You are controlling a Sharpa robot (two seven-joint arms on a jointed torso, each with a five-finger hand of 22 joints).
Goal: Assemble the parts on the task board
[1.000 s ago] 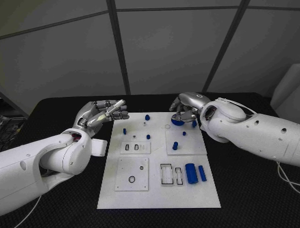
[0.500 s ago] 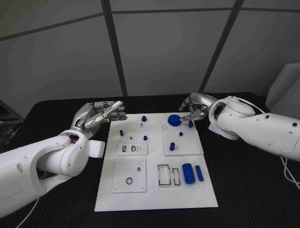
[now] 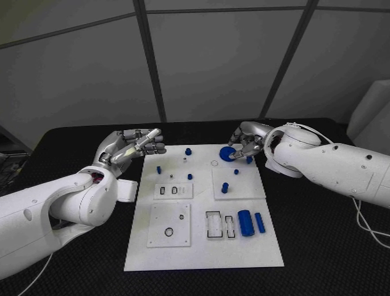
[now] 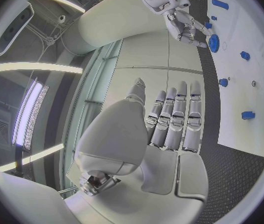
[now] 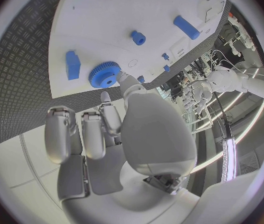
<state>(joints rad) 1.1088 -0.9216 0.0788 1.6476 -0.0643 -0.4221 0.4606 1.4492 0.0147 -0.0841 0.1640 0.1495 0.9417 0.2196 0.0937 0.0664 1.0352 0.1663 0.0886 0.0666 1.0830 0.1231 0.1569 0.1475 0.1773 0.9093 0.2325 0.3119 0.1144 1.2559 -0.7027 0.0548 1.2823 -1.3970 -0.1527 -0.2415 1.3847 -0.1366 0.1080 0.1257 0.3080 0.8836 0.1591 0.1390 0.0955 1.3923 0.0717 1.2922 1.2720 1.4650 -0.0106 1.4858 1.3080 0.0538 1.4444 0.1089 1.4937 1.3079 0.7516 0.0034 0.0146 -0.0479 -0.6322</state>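
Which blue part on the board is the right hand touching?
The toothed blue gear at the board's far edge; the right hand has its fingertips on it. The other blue parts are pegs, cylinders, a squared block and a small ridged part, untouched.

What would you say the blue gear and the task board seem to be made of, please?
The blue gear looks like moulded or printed plastic: uniform matte blue, fine teeth, no metallic glint. The task board looks like white plastic or painted sheet, smooth with a dull sheen; the views leave open which.
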